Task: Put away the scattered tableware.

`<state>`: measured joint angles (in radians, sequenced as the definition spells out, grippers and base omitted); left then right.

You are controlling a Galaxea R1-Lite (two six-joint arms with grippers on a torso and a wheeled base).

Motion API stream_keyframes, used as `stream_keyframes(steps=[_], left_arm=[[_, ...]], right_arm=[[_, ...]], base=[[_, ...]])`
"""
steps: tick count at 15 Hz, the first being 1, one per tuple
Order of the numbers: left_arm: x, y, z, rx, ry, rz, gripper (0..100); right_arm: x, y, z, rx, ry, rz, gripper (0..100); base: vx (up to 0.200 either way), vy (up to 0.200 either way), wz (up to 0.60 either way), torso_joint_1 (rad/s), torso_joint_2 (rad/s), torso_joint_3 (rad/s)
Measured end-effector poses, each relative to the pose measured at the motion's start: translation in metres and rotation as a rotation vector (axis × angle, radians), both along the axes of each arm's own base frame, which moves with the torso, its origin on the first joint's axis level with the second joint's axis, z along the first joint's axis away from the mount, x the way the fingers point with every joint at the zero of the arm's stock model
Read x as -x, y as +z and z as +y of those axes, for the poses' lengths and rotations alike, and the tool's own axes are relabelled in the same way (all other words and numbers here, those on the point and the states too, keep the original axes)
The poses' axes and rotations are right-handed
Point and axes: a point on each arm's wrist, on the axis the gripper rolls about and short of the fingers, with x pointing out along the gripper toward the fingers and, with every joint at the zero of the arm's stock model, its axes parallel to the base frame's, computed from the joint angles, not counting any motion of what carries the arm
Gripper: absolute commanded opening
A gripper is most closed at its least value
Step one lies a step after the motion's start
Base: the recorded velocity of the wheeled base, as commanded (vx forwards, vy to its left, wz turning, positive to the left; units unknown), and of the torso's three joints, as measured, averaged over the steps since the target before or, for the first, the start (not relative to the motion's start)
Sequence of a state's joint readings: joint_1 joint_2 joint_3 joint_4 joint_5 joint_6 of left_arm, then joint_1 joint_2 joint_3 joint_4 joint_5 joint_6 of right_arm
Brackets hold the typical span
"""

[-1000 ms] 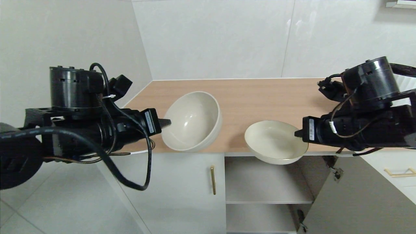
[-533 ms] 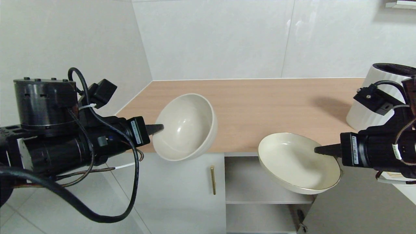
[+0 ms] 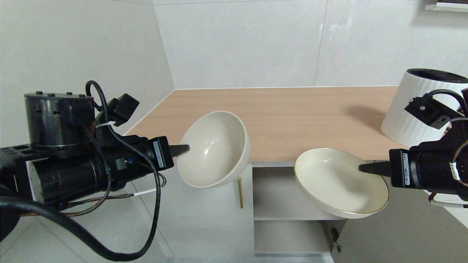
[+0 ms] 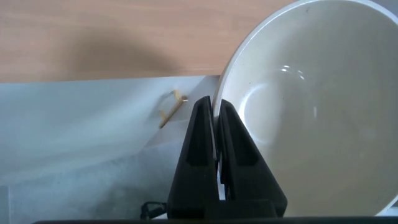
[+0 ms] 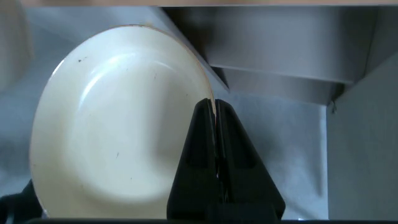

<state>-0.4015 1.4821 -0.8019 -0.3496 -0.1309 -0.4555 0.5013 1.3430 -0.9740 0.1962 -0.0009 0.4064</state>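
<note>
Since a second ago, both arms have drawn back from the tabletop [image 3: 285, 117]. The right one has swung outward, so the plate [image 3: 340, 180] now hangs off the tabletop's front edge, before the open cabinet's upper shelf [image 3: 281, 204]. The right gripper [image 3: 362, 168] is clamped on the plate's rim, and the plate tips toward the cabinet. The left gripper [image 3: 182, 149] pinches the rim of the bowl [image 3: 215, 148], which is tilted on its side over the tabletop's front edge, above the brass door handle [image 3: 240, 192].

Both holds are thin rim pinches, so slow, smooth motion seems wise. The plate probably goes in first: level it, drop it under the tabletop's lip, then slide it straight in above the shelf before releasing. The bowl is best kept well apart until then, and turned upright before it follows.
</note>
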Motion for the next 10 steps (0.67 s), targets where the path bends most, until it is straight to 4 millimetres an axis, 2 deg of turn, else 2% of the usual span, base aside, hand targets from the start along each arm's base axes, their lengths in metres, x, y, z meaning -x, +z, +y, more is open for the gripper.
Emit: stream_keyframes(steps=[6, 10], left_arm=[[-0.004, -0.005, -0.002, -0.01, -0.003, 0.018, 0], [-0.003, -0.009, -0.003, -0.045, -0.017, 0.013, 0]], right_arm=[[-0.009, -0.007, 0.001, 0.019, -0.015, 0.024, 0], [-0.013, -0.011, 0.003, 0.027, -0.015, 0.041, 0]], base=[[0.0, 0.0, 0.0, -0.01, 0.02, 0.012], [0.0, 0.0, 0.0, -0.166, 0.39, 0.215]])
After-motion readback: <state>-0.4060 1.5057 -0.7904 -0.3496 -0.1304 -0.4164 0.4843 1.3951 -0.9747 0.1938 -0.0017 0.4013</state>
